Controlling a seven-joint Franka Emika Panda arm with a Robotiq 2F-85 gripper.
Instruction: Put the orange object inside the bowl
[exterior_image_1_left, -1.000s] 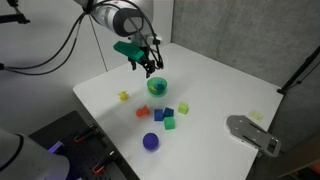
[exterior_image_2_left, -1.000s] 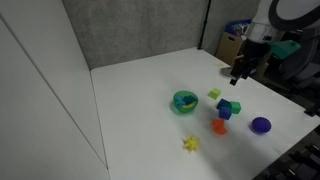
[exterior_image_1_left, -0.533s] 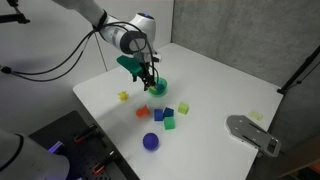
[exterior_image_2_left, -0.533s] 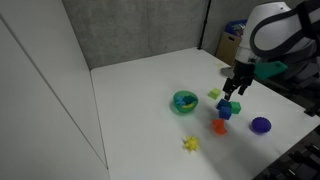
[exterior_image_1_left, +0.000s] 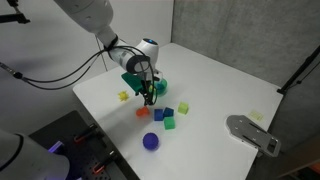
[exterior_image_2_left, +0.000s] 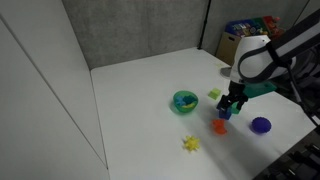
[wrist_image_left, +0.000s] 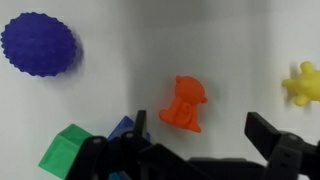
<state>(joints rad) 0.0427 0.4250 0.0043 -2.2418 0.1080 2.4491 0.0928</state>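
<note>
The orange object (wrist_image_left: 185, 104) is a small orange-red bear figure lying on the white table, in the wrist view just ahead of my open fingers. It also shows in both exterior views (exterior_image_1_left: 143, 112) (exterior_image_2_left: 219, 126). My gripper (wrist_image_left: 200, 135) is open and empty. It hangs low above the orange object (exterior_image_1_left: 148, 97) (exterior_image_2_left: 230, 108), not touching it. The green bowl (exterior_image_1_left: 159, 87) (exterior_image_2_left: 185, 101) stands on the table just beyond the arm. The gripper hides part of it in an exterior view.
A blue block (wrist_image_left: 124, 128) and a green block (wrist_image_left: 68, 148) lie close by one finger. A purple ball (wrist_image_left: 38, 44) (exterior_image_1_left: 150, 141) and a yellow toy figure (wrist_image_left: 301, 83) (exterior_image_1_left: 124, 96) lie further off. A grey device (exterior_image_1_left: 252, 133) sits at the table's edge.
My gripper has moved almost straight down towards the orange object. The blocks, ball and bowl have not moved.
</note>
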